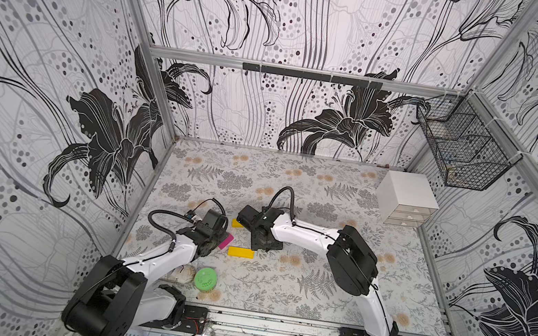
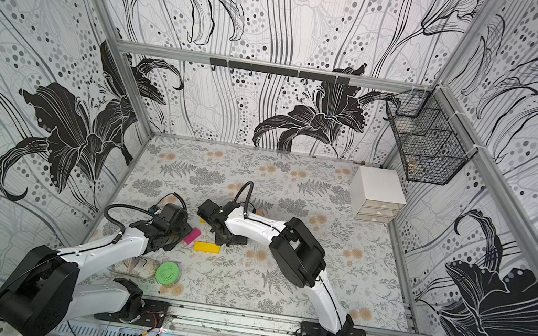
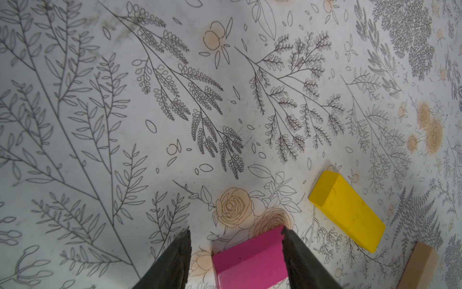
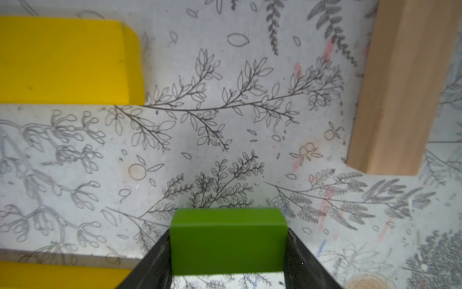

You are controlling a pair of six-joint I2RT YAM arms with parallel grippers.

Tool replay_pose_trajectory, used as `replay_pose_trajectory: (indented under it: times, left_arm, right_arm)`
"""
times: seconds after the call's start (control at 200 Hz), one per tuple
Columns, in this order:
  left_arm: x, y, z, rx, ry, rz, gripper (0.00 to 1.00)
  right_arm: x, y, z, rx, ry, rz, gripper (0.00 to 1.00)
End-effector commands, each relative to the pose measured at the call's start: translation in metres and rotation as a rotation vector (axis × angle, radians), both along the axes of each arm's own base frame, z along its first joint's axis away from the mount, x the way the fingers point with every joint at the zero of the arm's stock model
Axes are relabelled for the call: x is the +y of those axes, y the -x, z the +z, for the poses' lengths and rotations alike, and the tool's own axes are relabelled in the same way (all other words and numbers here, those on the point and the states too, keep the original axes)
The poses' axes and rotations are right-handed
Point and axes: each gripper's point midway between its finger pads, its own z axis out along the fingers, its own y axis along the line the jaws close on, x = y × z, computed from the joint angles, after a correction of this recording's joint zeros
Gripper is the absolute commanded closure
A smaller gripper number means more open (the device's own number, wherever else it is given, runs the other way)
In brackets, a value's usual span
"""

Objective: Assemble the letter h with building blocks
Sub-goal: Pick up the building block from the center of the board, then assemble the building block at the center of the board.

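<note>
The green block (image 4: pixel 227 250) sits between the fingers of the right pincer (image 4: pixel 228 235), both black fingers pressed to its sides, so this pincer is closed on it, low over the desk (image 1: pixel 277 296) near the middle. The pink block (image 3: pixel 250 260) lies inside the left pincer (image 3: pixel 235 231), which stands partly apart: one finger touches the block's edge and the other leaves a gap. In both top views the pink block pokes out from under the left wrist, near a yellow block (image 1: pixel 240 252) lying flat between the two arms. A second yellow block (image 1: pixel 236 223) peeks out beside the right wrist. The tan block (image 4: pixel 400 87) lies flat, apart from the green one. Nearer the front edge rests a round green lid (image 1: pixel 205 278), and a white drawer box (image 1: pixel 405 200) stands by the far right corner
</note>
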Motion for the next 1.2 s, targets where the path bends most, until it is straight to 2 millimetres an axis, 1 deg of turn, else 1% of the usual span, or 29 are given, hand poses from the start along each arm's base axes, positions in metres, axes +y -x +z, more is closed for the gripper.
replay_pose_trajectory:
  times: [0.0, 0.08, 0.16, 0.22, 0.33, 0.431, 0.526, 0.651, 0.791, 0.976, 1.196]
  left_arm:
    - [-0.002, -0.010, 0.010, -0.040, 0.000, -0.018, 0.39]
    - [-0.002, -0.010, 0.010, -0.040, -0.002, -0.025, 0.39]
    - [-0.002, -0.010, 0.012, -0.042, -0.006, -0.028, 0.39]
    - [-0.002, -0.011, 0.015, -0.048, -0.007, -0.034, 0.39]
    - [-0.004, -0.014, 0.019, -0.063, -0.007, -0.043, 0.39]
    - [-0.005, -0.016, 0.021, -0.065, -0.009, -0.054, 0.39]
    - [-0.007, -0.017, 0.021, -0.063, -0.009, -0.068, 0.39]
    - [-0.008, -0.018, 0.022, -0.065, -0.006, -0.069, 0.40]
    - [-0.008, -0.018, 0.022, -0.063, -0.003, -0.070, 0.39]
    - [-0.007, -0.016, 0.019, -0.055, -0.007, -0.067, 0.39]
    - [-0.007, -0.016, 0.018, -0.055, -0.005, -0.064, 0.39]
  right_arm:
    - [-0.010, 0.002, -0.005, 0.015, 0.034, 0.003, 0.42]
    - [-0.010, 0.002, 0.006, -0.005, 0.025, 0.009, 0.44]
    - [-0.013, 0.002, 0.027, -0.041, 0.011, 0.017, 0.45]
    - [-0.019, 0.004, 0.040, -0.057, 0.008, 0.016, 0.45]
    - [-0.038, 0.011, 0.055, -0.076, 0.017, 0.008, 0.45]
    - [-0.063, 0.017, 0.057, -0.089, 0.053, -0.005, 0.45]
    - [-0.081, 0.021, 0.049, -0.079, 0.071, -0.009, 0.46]
    - [-0.095, 0.020, 0.034, -0.043, 0.054, -0.032, 0.46]
    - [-0.095, 0.015, 0.018, -0.023, 0.051, -0.022, 0.46]
    - [-0.105, 0.004, 0.000, 0.008, 0.062, -0.054, 0.46]
    - [-0.101, -0.002, -0.008, 0.029, 0.049, -0.053, 0.46]
